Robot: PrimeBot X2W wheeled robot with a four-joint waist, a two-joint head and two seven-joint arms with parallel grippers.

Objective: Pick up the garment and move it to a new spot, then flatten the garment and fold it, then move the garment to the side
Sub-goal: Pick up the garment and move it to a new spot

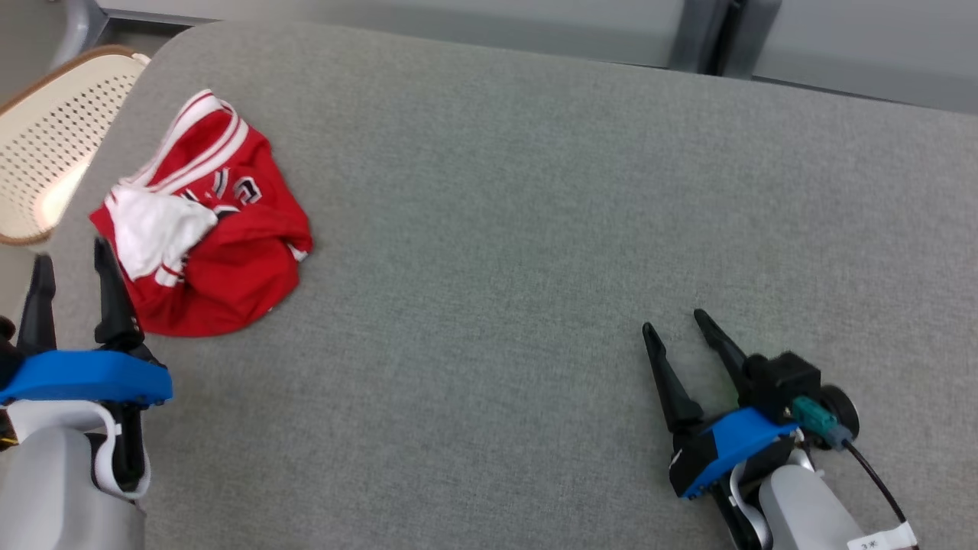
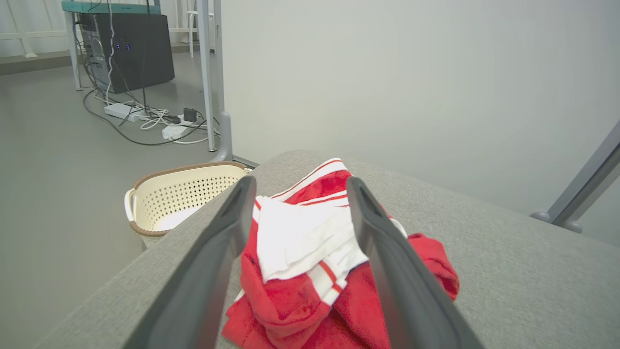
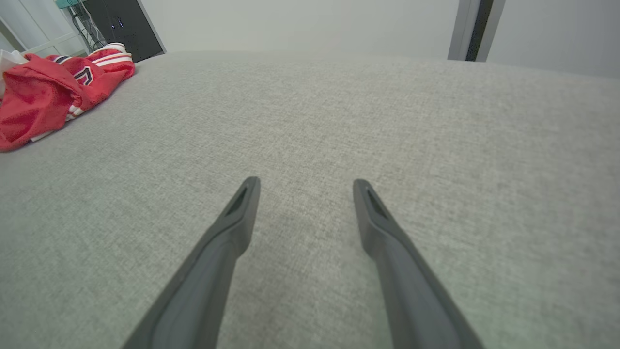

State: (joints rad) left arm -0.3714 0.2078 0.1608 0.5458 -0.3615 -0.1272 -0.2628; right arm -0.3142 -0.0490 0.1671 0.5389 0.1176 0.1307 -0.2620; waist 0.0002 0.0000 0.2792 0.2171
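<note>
Red-and-white jersey (image 1: 206, 229) is found crumpled at the counter's (image 1: 497, 229) far-left corner, near a laundry basket (image 1: 53, 130). It is judged light, limp and slippery, best pinched at a raised fold. Left fingers (image 1: 114, 298) are held spread and empty just beside it. Right fingers (image 1: 668, 382) are also spread, well apart from it.

The grey surface (image 1: 535, 229) is matt, rough-woven cloth. The red-and-white garment (image 1: 229, 260) is soft, smooth cloth. The cream perforated basket (image 1: 46, 137) looks like smooth, faintly glossy plastic.

We log garment (image 1: 221, 267): red, white stripes, white patch, dark lettering | worktop (image 1: 535, 229): plain grey weave | basket (image 1: 46, 145): cream, dotted with holes, brown rim | left gripper (image 1: 71, 252), right gripper (image 1: 674, 320): black, blue at base
</note>
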